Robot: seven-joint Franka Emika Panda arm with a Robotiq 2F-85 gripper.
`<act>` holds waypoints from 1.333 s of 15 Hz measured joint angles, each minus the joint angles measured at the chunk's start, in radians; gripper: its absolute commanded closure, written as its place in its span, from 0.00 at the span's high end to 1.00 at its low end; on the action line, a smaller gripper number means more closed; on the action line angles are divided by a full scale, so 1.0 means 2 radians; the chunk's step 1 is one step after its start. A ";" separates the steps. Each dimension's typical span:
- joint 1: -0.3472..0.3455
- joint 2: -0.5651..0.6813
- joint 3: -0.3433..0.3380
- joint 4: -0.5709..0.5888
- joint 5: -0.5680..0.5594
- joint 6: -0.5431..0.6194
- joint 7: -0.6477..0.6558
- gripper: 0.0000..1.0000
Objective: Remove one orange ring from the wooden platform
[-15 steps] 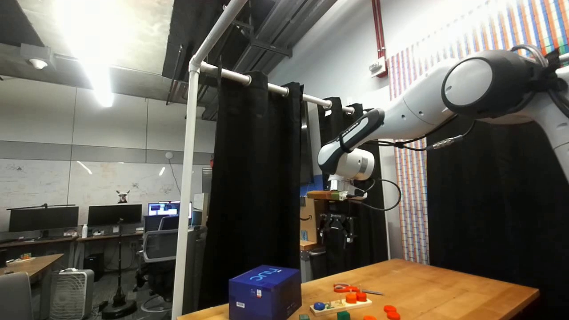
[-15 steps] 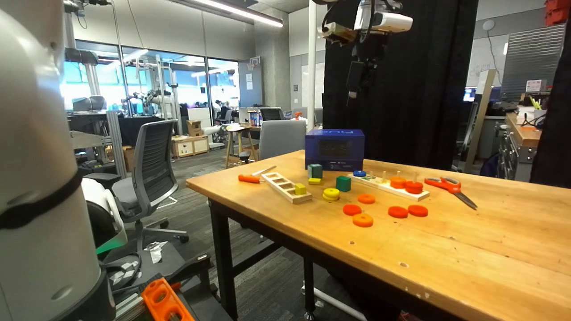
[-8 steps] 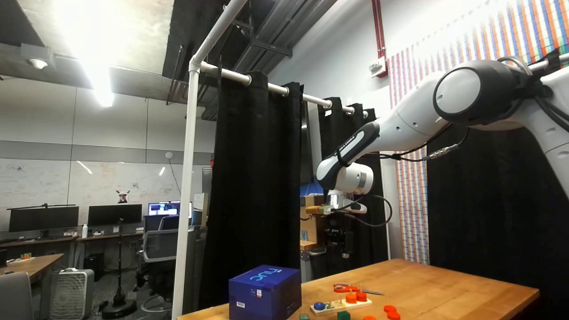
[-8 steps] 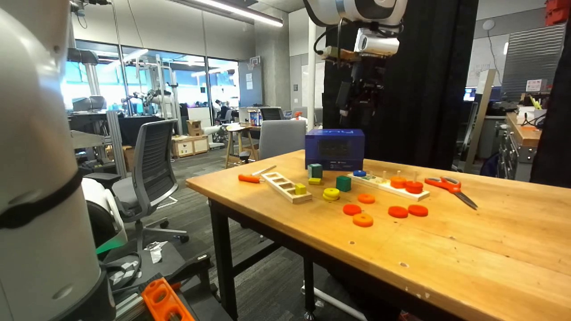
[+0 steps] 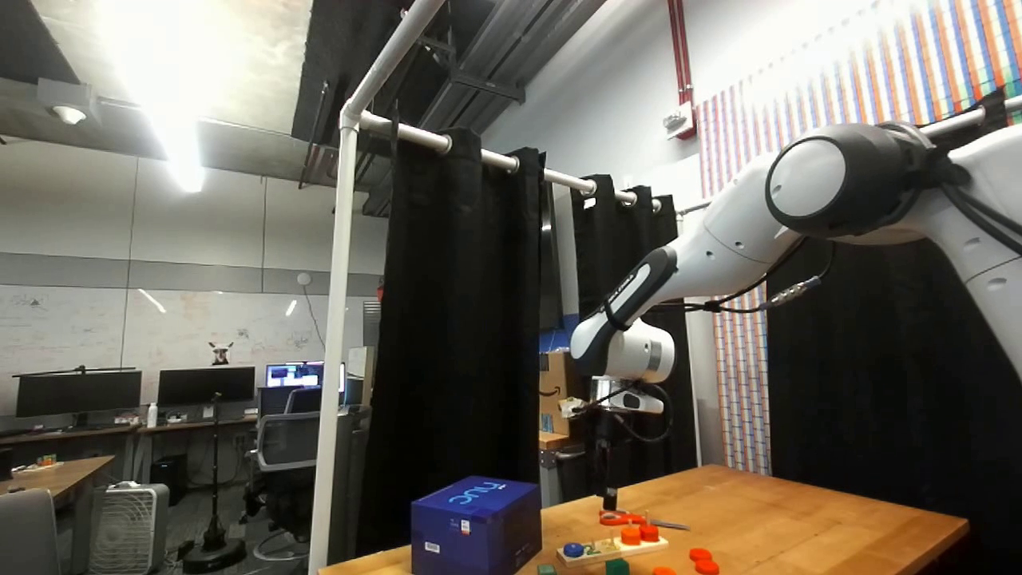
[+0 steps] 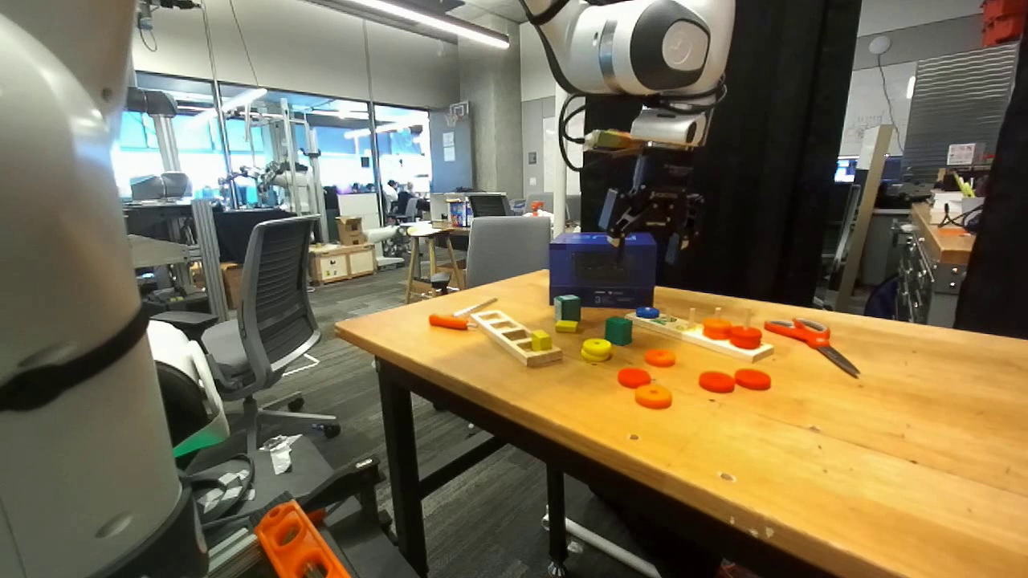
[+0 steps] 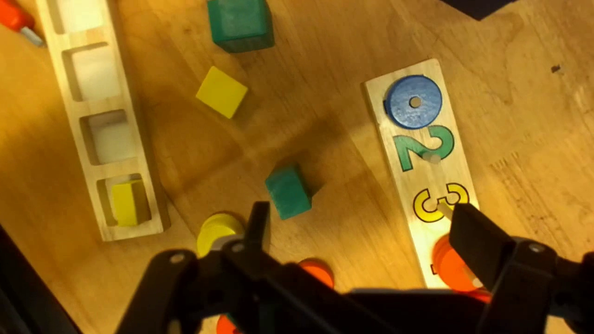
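The wooden platform [image 6: 679, 327] is a pale board with pegs and painted numbers on the table, also in the wrist view [image 7: 431, 177]. An orange ring [image 6: 716, 327] sits on a peg toward one end; it shows in the wrist view [image 7: 450, 264], partly behind a finger. Red rings [image 6: 745, 337] sit on the end peg, mostly hidden in the wrist view. A blue ring [image 7: 414, 102] is on the opposite end. My gripper [image 6: 647, 244] is open and empty, above the table near the platform. In the wrist view [image 7: 362, 206] its fingers straddle bare wood and the platform's edge.
A blue box [image 6: 602, 277] stands behind. Scissors [image 6: 815, 339] lie past the platform's end. Loose rings [image 6: 653, 396], green blocks [image 6: 618, 330] and yellow rings [image 6: 596, 349] lie in front. A slotted wooden tray [image 6: 502, 333] and an orange-handled tool [image 6: 450, 322] lie farther off.
My gripper has come down toward the table and turned about its vertical axis. The platform, rings and other objects have not moved.
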 measured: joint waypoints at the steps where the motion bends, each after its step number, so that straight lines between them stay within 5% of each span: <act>1: 0.000 0.004 -0.002 -0.001 -0.003 0.008 0.017 1.00; 8: 0.000 0.036 -0.033 0.009 -0.075 0.030 0.083 1.00; 20: 0.006 0.089 -0.039 0.099 -0.155 0.028 0.063 1.00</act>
